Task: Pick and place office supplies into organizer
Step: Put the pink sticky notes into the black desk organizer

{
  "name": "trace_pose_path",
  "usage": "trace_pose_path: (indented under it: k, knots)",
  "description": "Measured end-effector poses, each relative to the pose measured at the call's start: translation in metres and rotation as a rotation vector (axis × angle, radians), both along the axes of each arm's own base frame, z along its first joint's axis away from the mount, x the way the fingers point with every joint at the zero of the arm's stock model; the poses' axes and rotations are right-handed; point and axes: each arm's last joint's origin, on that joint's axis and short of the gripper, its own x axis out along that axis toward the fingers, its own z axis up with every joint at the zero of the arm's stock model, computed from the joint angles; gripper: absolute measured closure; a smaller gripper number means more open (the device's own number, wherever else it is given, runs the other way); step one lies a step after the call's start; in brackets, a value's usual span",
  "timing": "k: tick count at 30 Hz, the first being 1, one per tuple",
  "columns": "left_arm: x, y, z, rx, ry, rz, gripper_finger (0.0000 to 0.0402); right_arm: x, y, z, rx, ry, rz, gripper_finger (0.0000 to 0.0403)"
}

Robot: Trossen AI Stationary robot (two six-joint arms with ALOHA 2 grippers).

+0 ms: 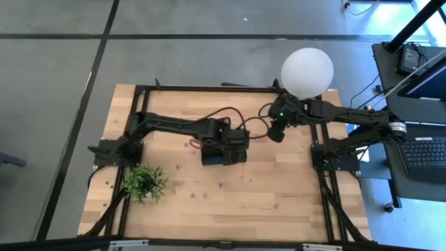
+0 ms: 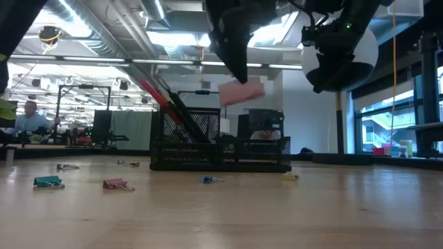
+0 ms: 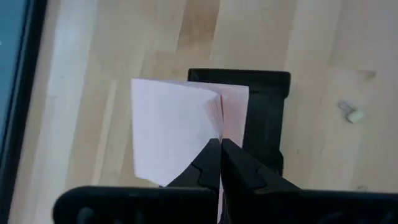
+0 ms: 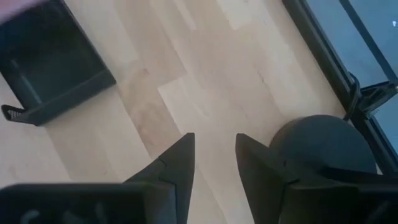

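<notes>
My left gripper (image 3: 221, 149) is shut on a pink sticky-note pad (image 2: 241, 90) and hangs just above the black mesh organizer (image 2: 221, 146). The organizer stands at the table's middle (image 1: 221, 156), and red-handled scissors (image 2: 155, 95) stick up out of its left end. My right gripper (image 4: 214, 146) is open with nothing between its fingers. It hovers right of the organizer (image 4: 53, 71), beside the lamp's round black base (image 4: 323, 149). My left gripper pinches the pad at its near edge (image 3: 214, 134) between its two fingertips, coming from above at a slant. The pad's sheets fan apart on either side of the fingers. The pad hangs clear of the organizer, slightly tilted.
Small clips lie on the wood in front of the organizer: a teal one (image 2: 47, 182), a pink one (image 2: 116, 184), a blue one (image 2: 208, 179) and a yellow one (image 2: 291, 177). A green potted plant (image 1: 145, 183) stands near left. The lamp's white globe (image 1: 306, 72) rises at far right.
</notes>
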Motion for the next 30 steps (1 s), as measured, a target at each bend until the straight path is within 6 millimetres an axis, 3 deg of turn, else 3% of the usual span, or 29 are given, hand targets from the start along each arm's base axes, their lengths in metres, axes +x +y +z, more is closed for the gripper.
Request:
trace_pose_path:
  k: [3,21,30]
  knots:
    - [0.005,-0.001,-0.008,-0.004,0.028,0.003,0.0400,0.000,-0.001,0.000,0.001,-0.001,-0.004,0.0281]
    - [0.012,-0.005,-0.013,-0.070,-0.035,0.116,0.0400,0.001,-0.004,0.001,-0.002,-0.032,-0.024,0.0281]
    - [0.021,-0.007,-0.039,-0.095,0.034,0.109,0.0400,0.001,-0.004,0.001,0.005,-0.038,-0.038,0.0281]
